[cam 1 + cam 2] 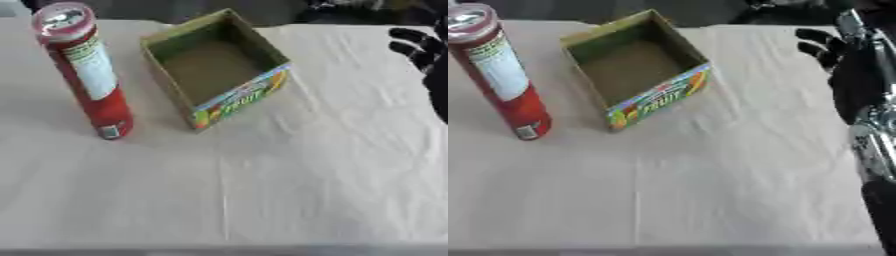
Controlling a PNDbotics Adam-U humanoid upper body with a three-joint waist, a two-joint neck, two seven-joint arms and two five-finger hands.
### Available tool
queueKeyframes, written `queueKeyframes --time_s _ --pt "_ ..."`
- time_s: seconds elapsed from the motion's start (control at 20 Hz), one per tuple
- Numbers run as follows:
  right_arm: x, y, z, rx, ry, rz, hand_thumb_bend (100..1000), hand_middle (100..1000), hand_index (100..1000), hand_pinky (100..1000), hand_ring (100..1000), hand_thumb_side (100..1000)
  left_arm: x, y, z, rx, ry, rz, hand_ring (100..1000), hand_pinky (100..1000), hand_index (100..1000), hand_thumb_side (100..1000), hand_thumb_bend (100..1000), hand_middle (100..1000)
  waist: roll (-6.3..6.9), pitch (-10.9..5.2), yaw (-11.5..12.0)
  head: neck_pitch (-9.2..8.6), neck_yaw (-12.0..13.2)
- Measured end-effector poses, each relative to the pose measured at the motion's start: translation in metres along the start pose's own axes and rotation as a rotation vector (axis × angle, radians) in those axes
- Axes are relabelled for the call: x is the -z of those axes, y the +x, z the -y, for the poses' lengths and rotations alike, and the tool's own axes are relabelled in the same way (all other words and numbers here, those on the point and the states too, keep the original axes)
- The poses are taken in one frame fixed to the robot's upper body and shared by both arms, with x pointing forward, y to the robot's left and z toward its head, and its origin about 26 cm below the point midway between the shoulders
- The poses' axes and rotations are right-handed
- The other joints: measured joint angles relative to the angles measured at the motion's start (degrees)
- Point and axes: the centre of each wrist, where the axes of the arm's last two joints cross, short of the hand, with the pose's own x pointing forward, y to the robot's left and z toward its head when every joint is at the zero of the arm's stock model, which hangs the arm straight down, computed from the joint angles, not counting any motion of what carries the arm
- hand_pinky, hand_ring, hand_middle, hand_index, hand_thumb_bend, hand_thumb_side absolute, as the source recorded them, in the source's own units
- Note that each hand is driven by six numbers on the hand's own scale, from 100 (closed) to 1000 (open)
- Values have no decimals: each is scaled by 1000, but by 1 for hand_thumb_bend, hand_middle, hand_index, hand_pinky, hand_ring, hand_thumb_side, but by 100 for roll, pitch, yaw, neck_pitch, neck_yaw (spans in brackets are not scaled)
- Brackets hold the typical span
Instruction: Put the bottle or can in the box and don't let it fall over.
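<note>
A tall red can [90, 75] with a white label and a clear lid stands upright on the table at the left. Just right of it sits an open cardboard box [213, 67] with a colourful fruit print on its near wall; nothing is inside. My right hand [826, 47] hovers at the right edge, well right of the box, black fingers spread and pointing left, holding nothing. Its black and silver forearm [872, 115] runs down the right side of the right eye view. My left hand does not show.
A pale wrinkled cloth [262, 175] covers the table, with bare cloth across the near half. Dark shapes lie beyond the far edge [350, 15]. The table's front edge [219, 249] runs along the bottom.
</note>
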Motion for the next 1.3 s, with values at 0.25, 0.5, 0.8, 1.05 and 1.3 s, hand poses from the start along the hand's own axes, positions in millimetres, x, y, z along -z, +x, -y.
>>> queueKeyframes --time_s 0.25,0.5,0.8,1.05,1.3 --pt "0 0 0 0 1 0 100 905 946 847 785 693 3 3 0 -1 -3 9 1000 877 941 476 416 1000 0 0 0 0 0" --pt "0 0 0 0 4 -2 100 906 946 848 785 693 15 4 2 -3 -23 7 1000 881 941 506 456 1000 -1 0 -3 -1 4" --pt "0 0 0 0 10 -2 100 906 946 848 785 693 36 9 4 21 -69 -2 1000 886 942 515 470 1000 -1 0 -38 -6 19" --pt "1 1 -1 1 17 1 100 907 947 848 786 693 51 12 7 53 -126 -7 1000 891 945 519 478 1000 3 0 -54 -11 38" --pt "2 1 -2 1 24 -2 100 907 947 848 786 696 57 11 16 67 -222 -5 1000 901 948 532 484 1000 16 0 -79 -13 56"
